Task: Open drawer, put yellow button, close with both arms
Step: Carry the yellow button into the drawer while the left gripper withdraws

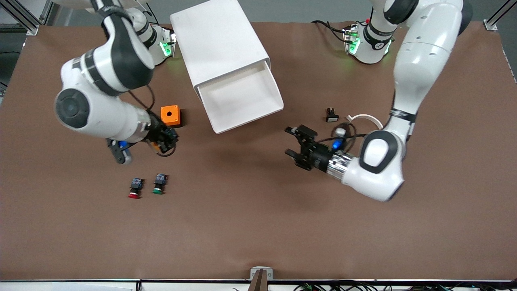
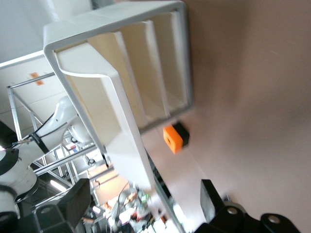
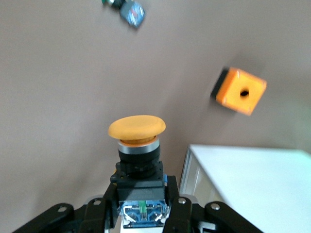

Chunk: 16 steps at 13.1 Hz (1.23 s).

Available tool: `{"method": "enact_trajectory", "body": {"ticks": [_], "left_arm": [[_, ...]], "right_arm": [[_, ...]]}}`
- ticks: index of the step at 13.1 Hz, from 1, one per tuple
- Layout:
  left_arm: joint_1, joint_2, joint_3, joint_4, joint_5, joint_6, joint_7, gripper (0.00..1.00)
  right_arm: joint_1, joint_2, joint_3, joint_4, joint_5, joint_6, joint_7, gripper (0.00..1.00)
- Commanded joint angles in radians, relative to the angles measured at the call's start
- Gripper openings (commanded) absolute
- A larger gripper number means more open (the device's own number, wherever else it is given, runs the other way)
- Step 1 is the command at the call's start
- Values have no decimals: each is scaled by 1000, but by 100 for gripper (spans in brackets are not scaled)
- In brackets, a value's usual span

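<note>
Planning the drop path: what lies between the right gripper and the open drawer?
In the front view, only the orange box sits between right gripper, holding the yellow button, and the drawer.

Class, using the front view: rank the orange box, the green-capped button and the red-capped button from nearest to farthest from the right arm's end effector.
1. Orange box: beside the right end effector, farther from the front camera.
2. Green-capped button: nearer the front camera than the end effector.
3. Red-capped button: beside the green one, toward the right arm's end of the table.

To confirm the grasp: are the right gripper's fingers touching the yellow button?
Touching. The right wrist view shows the fingers clamped against the yellow button body.
</note>
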Motion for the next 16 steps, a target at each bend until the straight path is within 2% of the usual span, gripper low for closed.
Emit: {"method": "enact_trajectory", "body": {"ticks": [1,3,5,7,9,11,12,14,15,16], "left_arm": [[104,-28,-10,28,21,-21,198,99],[157,-29,-4,27,68,-60,395,99],[171,-28,1,27,197,-59,576,99],[172,-20,1,27,313,-50,664,99],[163,-23,9,27,477,-50,750,99],[140,-31,-13,27,649,-50,819,99],[113,-51,-20,28,692,-42,847,99],[100,-91,-22,28,705,8,917,99],[91,-126,-23,27,714,15,1045,99],[76,-147,-20,27,716,16,1136,100]], "right_arm": [[110,-46,-11,-37,23,35,220,0],[187,-44,-11,-65,23,107,353,0],[255,-46,-11,-106,22,179,451,0],[320,-41,-13,-152,22,265,538,1],[350,-40,-11,-183,21,314,578,3],[376,-34,-13,-191,16,357,611,10],[378,-26,-13,-191,12,372,625,17],[384,-18,-13,-188,12,389,628,42],[384,-18,-13,-188,12,385,628,61],[384,-15,-13,-188,10,380,626,75]]}}
